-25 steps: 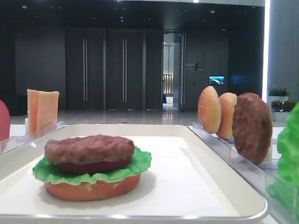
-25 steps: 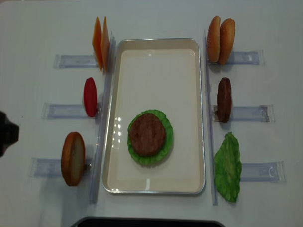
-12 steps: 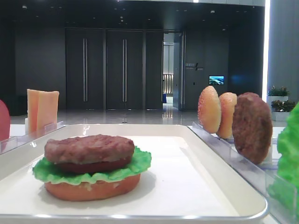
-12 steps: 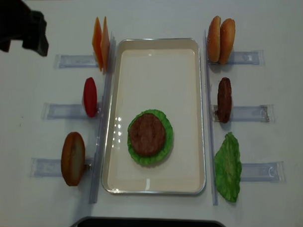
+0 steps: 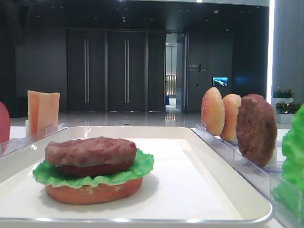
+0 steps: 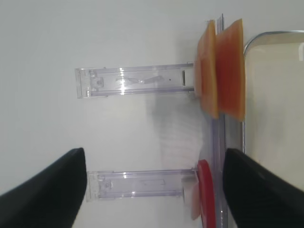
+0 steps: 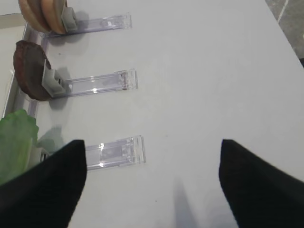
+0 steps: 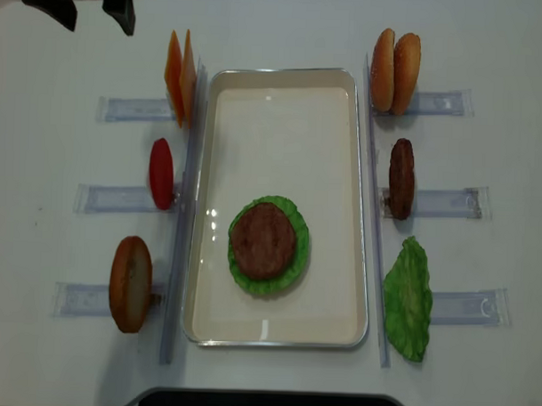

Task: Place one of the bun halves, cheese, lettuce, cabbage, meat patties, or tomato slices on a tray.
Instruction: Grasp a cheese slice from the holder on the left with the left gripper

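1. The left gripper (image 8: 89,14) hangs at the overhead frame's upper left with fingers (image 6: 42,190) spread wide, grasping nothing.
2. The right gripper's fingers (image 7: 40,190) stand parted and empty over the worktop (image 7: 199,85).
3. Two cheese (image 8: 180,78) slices stand upright just right of the left gripper, against the tray (image 8: 283,123).
4. At the tray's lower centre sits a patty (image 8: 263,239) on lettuce (image 8: 296,257).

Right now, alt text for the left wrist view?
Open left gripper hovers over a white table, holding nothing. Ahead, two cheese slices stand upright in a clear holder beside the tray; a tomato slice stands in the next holder.
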`<state>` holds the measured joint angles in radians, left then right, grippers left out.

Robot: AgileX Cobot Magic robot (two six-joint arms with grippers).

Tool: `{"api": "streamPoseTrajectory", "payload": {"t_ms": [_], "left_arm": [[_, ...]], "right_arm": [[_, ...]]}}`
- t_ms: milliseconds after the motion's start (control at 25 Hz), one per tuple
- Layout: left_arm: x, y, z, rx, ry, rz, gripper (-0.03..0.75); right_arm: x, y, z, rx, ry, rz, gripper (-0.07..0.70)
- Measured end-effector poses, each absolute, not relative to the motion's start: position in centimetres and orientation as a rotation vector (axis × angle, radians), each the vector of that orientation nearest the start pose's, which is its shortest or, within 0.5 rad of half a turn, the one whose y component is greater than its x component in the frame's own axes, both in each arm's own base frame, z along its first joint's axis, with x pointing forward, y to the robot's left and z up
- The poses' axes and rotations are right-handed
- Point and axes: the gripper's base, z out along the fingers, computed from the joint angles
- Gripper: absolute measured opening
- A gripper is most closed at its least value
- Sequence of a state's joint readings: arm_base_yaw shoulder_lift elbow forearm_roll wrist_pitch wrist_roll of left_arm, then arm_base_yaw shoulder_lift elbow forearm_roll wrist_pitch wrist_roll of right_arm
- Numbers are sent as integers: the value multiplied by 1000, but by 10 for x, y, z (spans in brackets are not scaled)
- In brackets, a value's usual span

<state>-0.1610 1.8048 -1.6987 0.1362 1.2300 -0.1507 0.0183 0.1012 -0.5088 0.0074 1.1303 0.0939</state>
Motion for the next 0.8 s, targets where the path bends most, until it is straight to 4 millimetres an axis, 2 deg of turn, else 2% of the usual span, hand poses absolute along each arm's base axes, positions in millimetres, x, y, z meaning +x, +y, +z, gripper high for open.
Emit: {"api": "streamPoseTrajectory", "payload": {"t_ms": [240,560,800], "left_arm": [[409,-56,296,31,2840,98,693],[440,-63,283,-9,2822,63,693],[447,-67,279,-23,2821,18,693]], "right_arm": [[6,1,274,83,2206,72,546],[6,1,274,83,2206,72,546],[6,1,274,83,2206,72,546]]}}
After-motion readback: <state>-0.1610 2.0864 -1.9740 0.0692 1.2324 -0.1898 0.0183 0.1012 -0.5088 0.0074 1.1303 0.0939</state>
